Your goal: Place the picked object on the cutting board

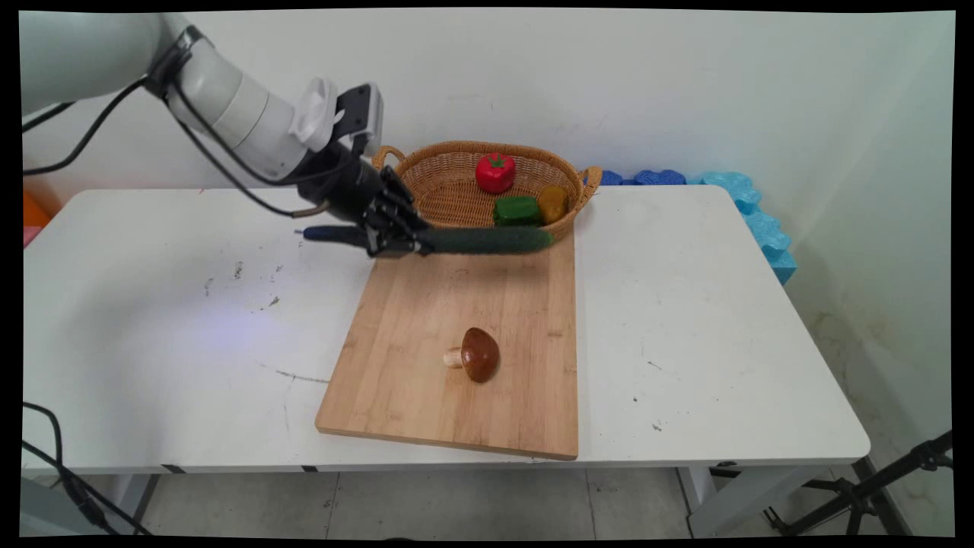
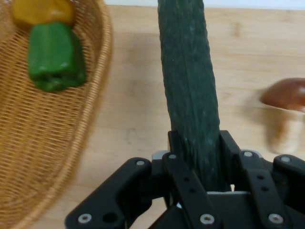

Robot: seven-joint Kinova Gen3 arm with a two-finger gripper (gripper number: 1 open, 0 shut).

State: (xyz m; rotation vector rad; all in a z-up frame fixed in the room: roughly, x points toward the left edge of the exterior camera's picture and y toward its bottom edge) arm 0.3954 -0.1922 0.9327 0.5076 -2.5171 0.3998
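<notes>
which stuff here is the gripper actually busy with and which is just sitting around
In hand: black two-finger gripper; long dark green cucumber clamped in it, above the wooden cutting board.
Lying about: brown mushroom; wicker basket holding red tomato, green pepper, yellow pepper.

Long dark green cucumber [image 1: 487, 240], rough-skinned: clamped at one end between black two-finger gripper [image 1: 396, 242], held level above the far edge of the wooden cutting board [image 1: 426, 380], just beside the oval wicker basket [image 1: 449, 199].

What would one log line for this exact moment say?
claw: shut on cucumber | cucumber: level, above cutting board's far edge, beside basket | board: mushroom | basket: red tomato, green, yellow peppers
</notes>
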